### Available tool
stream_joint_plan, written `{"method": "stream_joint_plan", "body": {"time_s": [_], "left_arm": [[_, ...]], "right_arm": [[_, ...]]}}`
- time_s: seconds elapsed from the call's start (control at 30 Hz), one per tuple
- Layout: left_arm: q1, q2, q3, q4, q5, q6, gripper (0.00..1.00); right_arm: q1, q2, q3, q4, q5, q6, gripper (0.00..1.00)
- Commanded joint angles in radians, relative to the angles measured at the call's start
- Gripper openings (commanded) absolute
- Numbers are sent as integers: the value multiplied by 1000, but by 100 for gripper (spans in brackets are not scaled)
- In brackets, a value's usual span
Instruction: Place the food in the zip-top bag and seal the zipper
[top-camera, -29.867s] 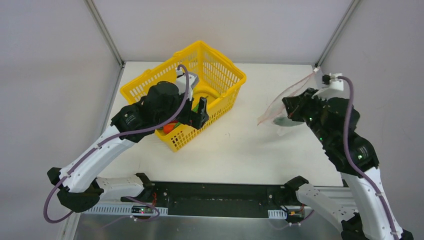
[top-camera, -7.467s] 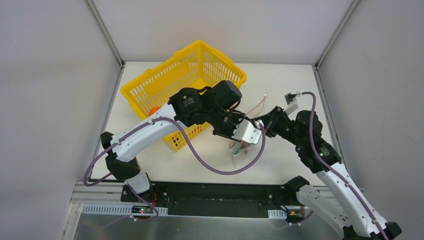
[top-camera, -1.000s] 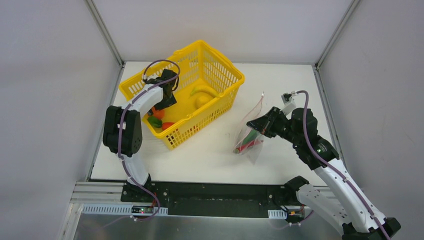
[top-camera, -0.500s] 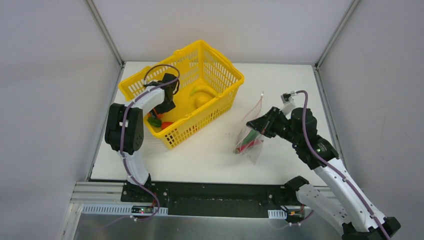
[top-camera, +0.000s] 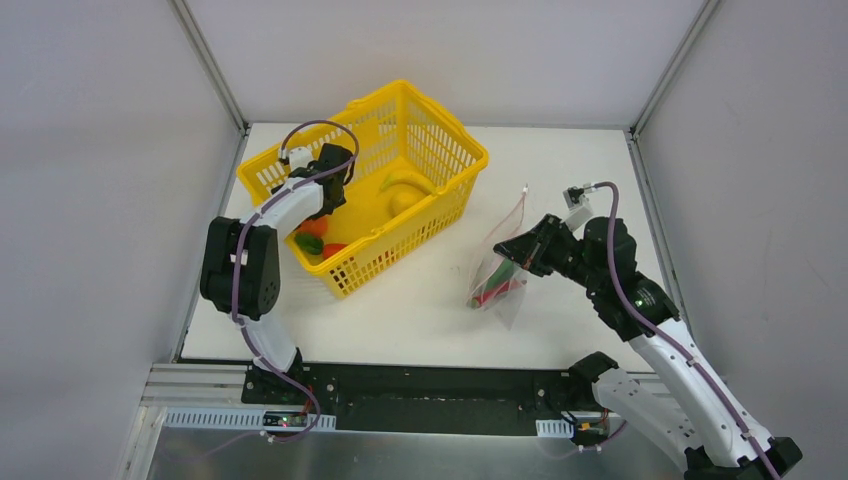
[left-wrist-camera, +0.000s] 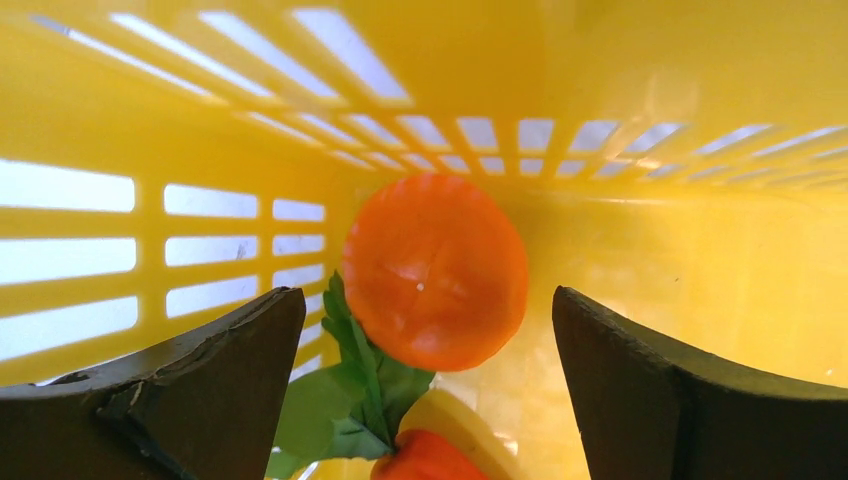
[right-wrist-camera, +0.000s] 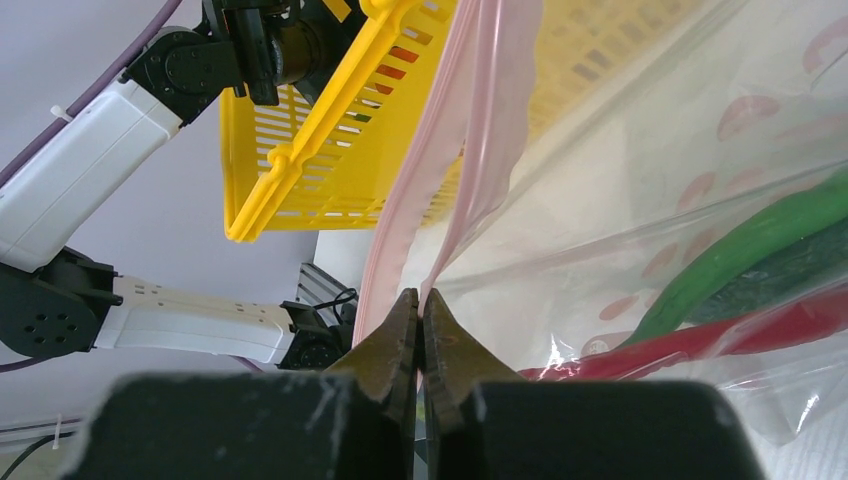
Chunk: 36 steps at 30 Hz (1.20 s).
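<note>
My left gripper (top-camera: 335, 178) is inside the yellow basket, near its left corner. In the left wrist view the left gripper (left-wrist-camera: 428, 300) stands open and empty, with an orange round fruit (left-wrist-camera: 435, 270) just ahead of it, beside a green leaf (left-wrist-camera: 345, 390) and a red piece (left-wrist-camera: 425, 458). A banana (top-camera: 398, 181) and a lemon (top-camera: 403, 201) lie further right in the basket. My right gripper (right-wrist-camera: 420, 297) is shut on the pink zipper (right-wrist-camera: 440, 150) edge of the zip-top bag (top-camera: 497, 272), holding it up. A green pepper (right-wrist-camera: 740, 255) and a red chili (right-wrist-camera: 700, 335) lie in the bag.
The yellow basket (top-camera: 445, 130) stands at the back left of the white table (top-camera: 420, 300), tilted diagonally. My left arm's elbow (top-camera: 238, 270) rises beside the basket's near left side. Grey walls close in the table on both sides.
My left gripper is wide open and has moved across and down into the basket's left corner with nothing taken. The right arm and the bag have moved lower and to the left.
</note>
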Motion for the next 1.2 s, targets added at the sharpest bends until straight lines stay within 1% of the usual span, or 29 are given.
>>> {"method": "stream_joint_plan", "body": {"time_s": [0.0,0.13,0.2,0.4,0.47,0.53,0.63,0.8,0.93,1.0,1.03,1.1,1.17], "left_arm": [[2,3,-4,69,-45,66,98],[8,61,59,-12,-23,38,97],[17,72,81,-44,10,9,97],[34,76,72,-46,31,-30,94],[34,70,61,-31,42,-23,87],[35,71,55,-15,65,-14,74],[36,73,56,-17,71,-13,61],[35,64,44,10,85,9,35],[34,43,6,61,135,50,25],[31,23,-29,104,183,76,16],[25,5,-53,139,216,97,14],[6,-31,-100,202,256,113,14],[-2,-35,-118,240,331,123,14]], "right_arm": [[-3,-9,-16,47,-12,9,3],[-3,0,-4,43,-16,5,3],[-3,-4,-2,43,-6,2,3],[-3,1,5,34,-2,-9,3],[-2,8,6,38,-8,-10,3],[-3,12,7,40,-14,-9,3],[-3,10,8,41,-15,-8,3],[-2,-7,2,35,-3,-8,3],[-2,-14,0,31,-3,-5,3],[-3,-17,1,30,-1,-4,3],[-3,-19,0,28,2,-3,3],[-3,-23,0,23,7,-1,3],[-3,-26,-2,23,10,2,3]]}}
